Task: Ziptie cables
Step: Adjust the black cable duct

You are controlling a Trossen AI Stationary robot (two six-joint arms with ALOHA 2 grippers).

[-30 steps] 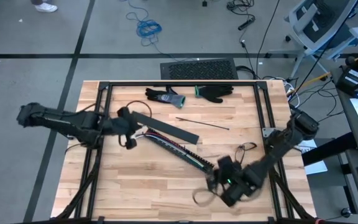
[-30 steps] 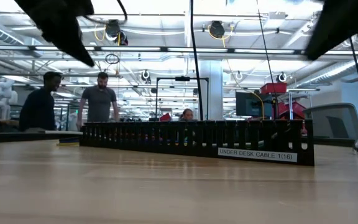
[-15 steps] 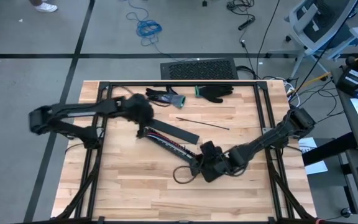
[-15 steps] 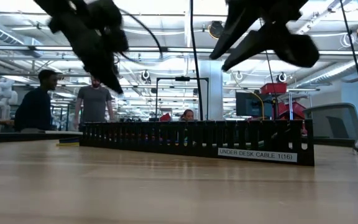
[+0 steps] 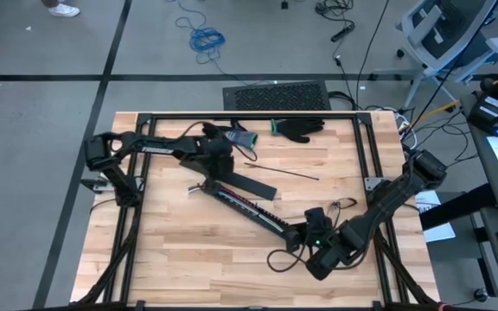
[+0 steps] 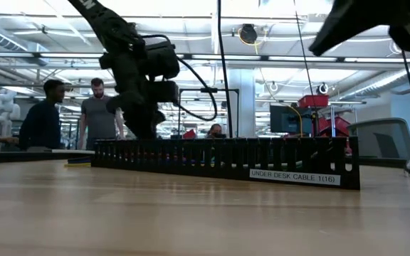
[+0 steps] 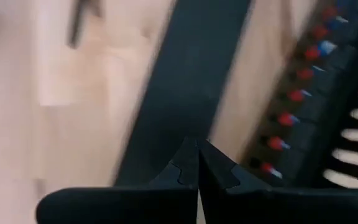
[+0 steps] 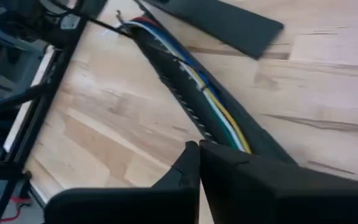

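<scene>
Red, yellow, blue and green cables are laid in the black duct at the tabletop centre. Both the left gripper, at ten o'clock, and the right gripper, at five o'clock, are seen closed and empty. A low pass could knock the duct and spill the cables.

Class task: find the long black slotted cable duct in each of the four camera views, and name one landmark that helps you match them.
High view: cable duct lies diagonally at the table's centre.
Low view: duct stretches across mid-picture, its white label facing the camera.
Left wrist view: duct at the right edge.
Right wrist view: duct runs diagonally.
Shared landmark: coloured cables inside it.
</scene>
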